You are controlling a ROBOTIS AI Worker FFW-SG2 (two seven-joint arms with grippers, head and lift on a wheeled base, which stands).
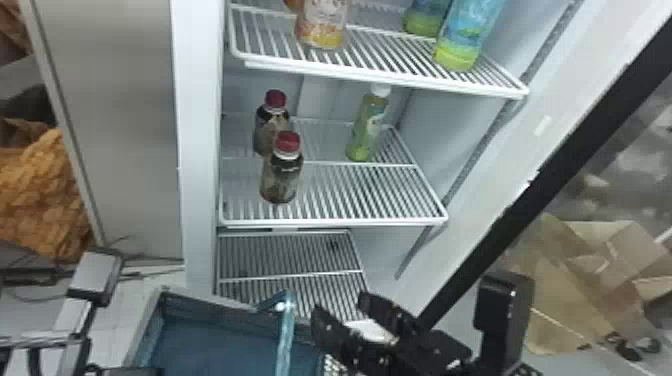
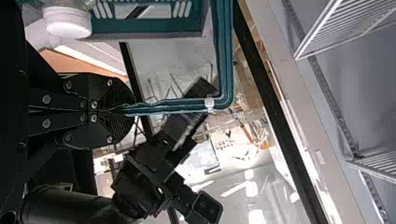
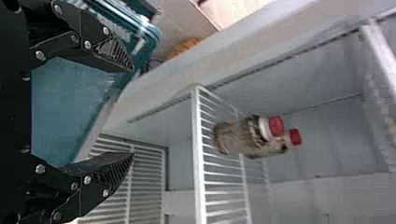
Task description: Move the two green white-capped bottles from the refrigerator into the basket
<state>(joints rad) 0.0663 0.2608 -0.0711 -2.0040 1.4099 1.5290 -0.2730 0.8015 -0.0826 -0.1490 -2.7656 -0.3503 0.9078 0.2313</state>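
One green white-capped bottle (image 1: 368,125) stands on the middle shelf, right of two red-capped bottles. Low in front of the refrigerator is the teal basket (image 1: 150,335). My left gripper (image 1: 127,371) is outside the head view; in the left wrist view the left gripper (image 2: 128,110) is shut on the basket's handle (image 2: 224,60). My right gripper (image 1: 342,305) stands open beside the basket's right side, below the middle shelf. In the right wrist view the right gripper (image 3: 133,112) holds nothing, with the basket's blue interior (image 3: 70,102) behind its fingers.
Red-capped dark bottles (image 1: 282,175) occupy the middle shelf's left part. The upper shelf (image 1: 380,60) carries an orange-labelled bottle (image 1: 324,22) and blue-green ones (image 1: 465,40). The open door's black edge (image 1: 500,232) slants along the right. Cardboard (image 1: 580,290) lies beyond it.
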